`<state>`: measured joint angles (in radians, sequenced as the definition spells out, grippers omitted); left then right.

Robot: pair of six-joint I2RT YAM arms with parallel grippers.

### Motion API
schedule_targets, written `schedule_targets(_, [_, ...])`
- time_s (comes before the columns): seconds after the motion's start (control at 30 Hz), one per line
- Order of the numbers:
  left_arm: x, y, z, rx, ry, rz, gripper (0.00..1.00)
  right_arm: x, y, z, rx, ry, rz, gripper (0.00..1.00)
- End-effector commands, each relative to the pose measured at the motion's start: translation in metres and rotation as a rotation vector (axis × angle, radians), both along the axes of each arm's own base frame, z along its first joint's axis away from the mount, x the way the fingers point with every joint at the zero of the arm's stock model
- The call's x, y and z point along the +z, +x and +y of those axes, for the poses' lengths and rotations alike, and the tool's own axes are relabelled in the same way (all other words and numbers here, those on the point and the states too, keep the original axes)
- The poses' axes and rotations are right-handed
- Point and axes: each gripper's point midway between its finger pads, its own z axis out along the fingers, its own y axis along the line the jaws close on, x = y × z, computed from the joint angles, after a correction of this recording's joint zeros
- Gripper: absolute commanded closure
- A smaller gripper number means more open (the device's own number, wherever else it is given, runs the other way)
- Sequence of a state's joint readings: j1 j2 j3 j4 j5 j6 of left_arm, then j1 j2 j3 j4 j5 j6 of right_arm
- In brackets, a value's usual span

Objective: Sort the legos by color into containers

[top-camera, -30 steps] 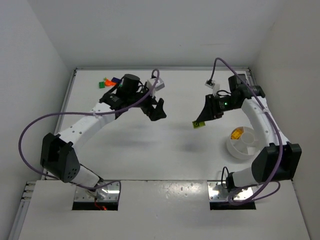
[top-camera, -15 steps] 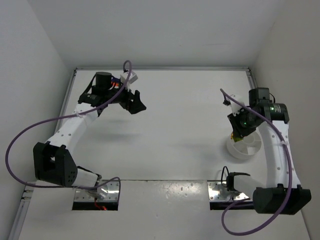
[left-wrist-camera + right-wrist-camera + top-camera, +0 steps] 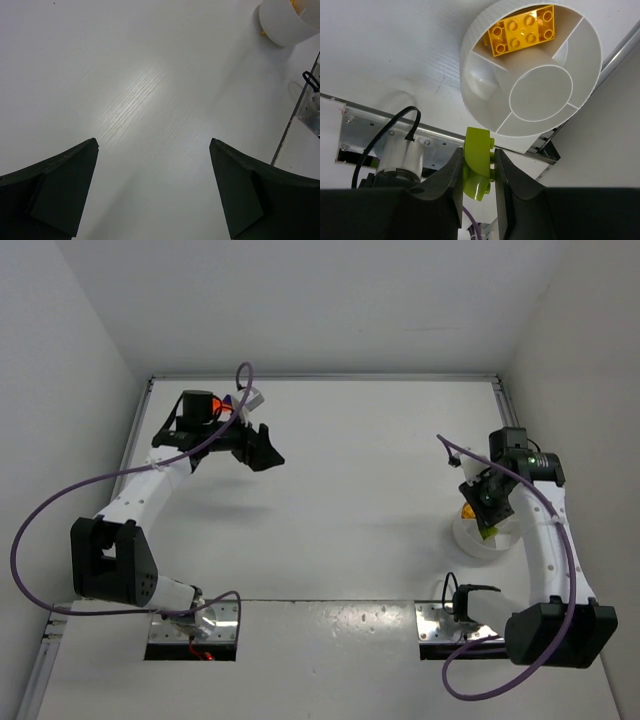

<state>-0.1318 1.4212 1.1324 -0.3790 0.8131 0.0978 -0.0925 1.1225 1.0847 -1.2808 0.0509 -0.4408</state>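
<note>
step: drop-off of one green lego (image 3: 478, 165); judged from the grasp and its position at the dish (image 3: 469, 75)
right tool (image 3: 479, 152): closed tight on the green lego, brick pinched edge-on between both fingers, hanging over the dish's edge
left tool (image 3: 153, 141): spread wide, holds nothing, only bare surface (image 3: 140, 90) under it
dish: right side of the surface, near the right arm's base; round centre well plus outer sections
dish contents: one orange-yellow brick (image 3: 522, 29) in an outer section; the other sections in view look bare
green lego vs dish: in the wrist view it sits at the rim, on the side away from the orange-yellow brick; can't tell if it's fully inside the rim line
unsorted legos (image 3: 224, 408): far-left back of the surface, mostly hidden by the left arm; orange and a bit of blue show
next move, right: shift in over a bare outer section, not the orange one, then open
next move, left: probably come down on one of the legos beside it
risk: release at the rim could bounce the brick out or into the centre well
</note>
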Motion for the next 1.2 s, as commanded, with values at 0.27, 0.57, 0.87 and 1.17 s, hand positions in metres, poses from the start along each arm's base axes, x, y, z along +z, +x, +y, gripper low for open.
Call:
schedule_targets(0.27, [-0.001,-0.002,0.007,-0.033,-0.064,-0.024,0.00,-0.013,0.023,-0.009,-0.024,-0.028,0.006,1.00])
schedule_targets(0.57, [-0.005,0.005,0.018,-0.003,-0.078,-0.006,0.00,-0.017,0.038,-0.014,-0.010,-0.051,0.027,1.00])
schedule_targets(0.87, [-0.009,0.008,0.026,0.005,-0.096,0.013,0.00,-0.022,0.037,-0.019,-0.016,-0.078,0.050,0.81])
schedule_targets(1.17, [-0.013,0.014,0.035,0.059,-0.061,0.001,0.00,-0.013,0.045,-0.018,-0.023,-0.067,0.036,0.63])
